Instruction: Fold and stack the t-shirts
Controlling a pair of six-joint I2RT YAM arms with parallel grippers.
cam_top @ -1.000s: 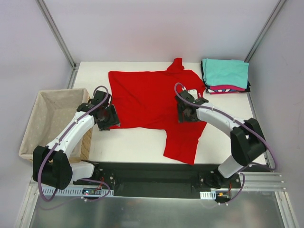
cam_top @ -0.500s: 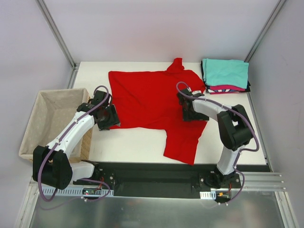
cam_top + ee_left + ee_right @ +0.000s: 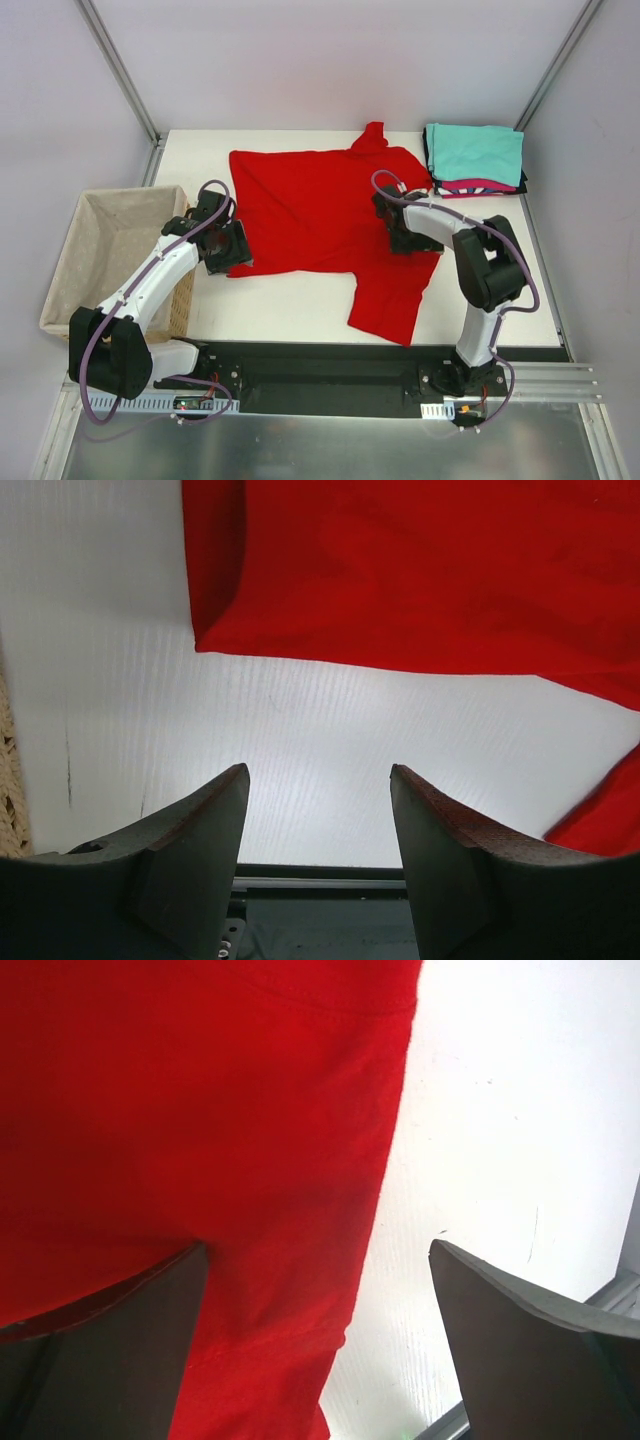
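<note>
The red t-shirt [image 3: 320, 215] lies spread on the white table, one part hanging toward the front edge. My left gripper [image 3: 232, 253] is open at the shirt's near-left corner; in the left wrist view the gripper [image 3: 318, 775] holds nothing and the red cloth [image 3: 420, 570] lies just beyond it. My right gripper [image 3: 408, 240] is open over the shirt's right edge; in the right wrist view the gripper [image 3: 320, 1250] straddles that cloth edge [image 3: 250, 1160]. A folded stack with the teal shirt [image 3: 475, 152] on top and the pink [image 3: 470, 186] and black ones under it sits at the back right.
The wicker basket with beige lining [image 3: 105, 255] stands left of the table, beside my left arm. The black rail [image 3: 330, 375] runs along the near edge. Bare white table [image 3: 290, 295] lies in front of the shirt.
My right gripper has shifted a little right and toward the shirt's right edge, its arm folding in. The left gripper has barely moved. The shirt has shifted slightly to the right.
</note>
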